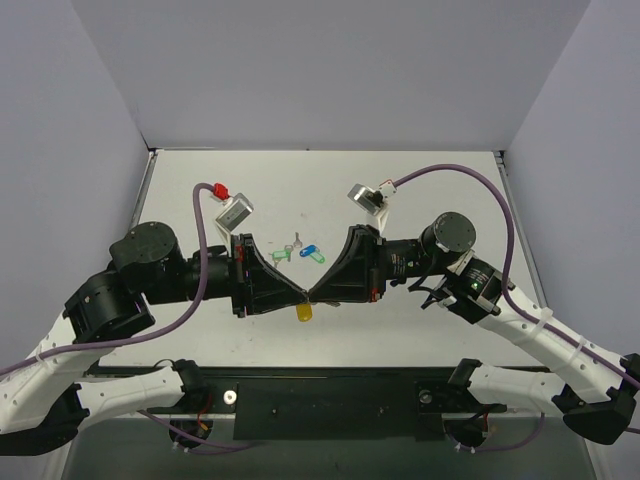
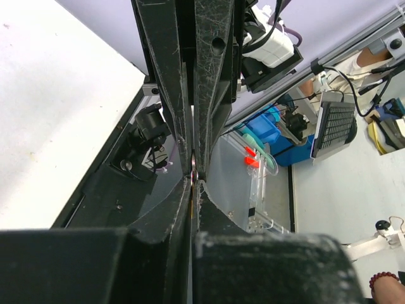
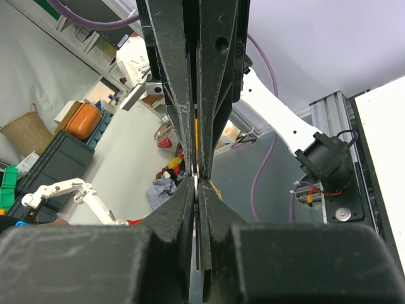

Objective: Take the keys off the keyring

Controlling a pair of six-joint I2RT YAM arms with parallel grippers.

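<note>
My two grippers meet tip to tip above the table's near middle. The left gripper (image 1: 299,292) comes in from the left and the right gripper (image 1: 314,294) from the right. The yellow tag of the keyring (image 1: 304,313) hangs just under where the tips meet. In the left wrist view the left gripper (image 2: 194,183) is shut, with a thin yellow sliver between its jaws and the metal ring (image 2: 193,171) at its tips. In the right wrist view the right gripper (image 3: 197,180) is shut on a thin silver key (image 3: 197,190), seen edge-on.
Behind the grippers on the white table (image 1: 420,190) lie a green key tag (image 1: 281,255), a blue key tag (image 1: 308,252) and a small silver key (image 1: 296,241). The table's side walls stand left and right, and a black bar (image 1: 330,400) runs along the near edge.
</note>
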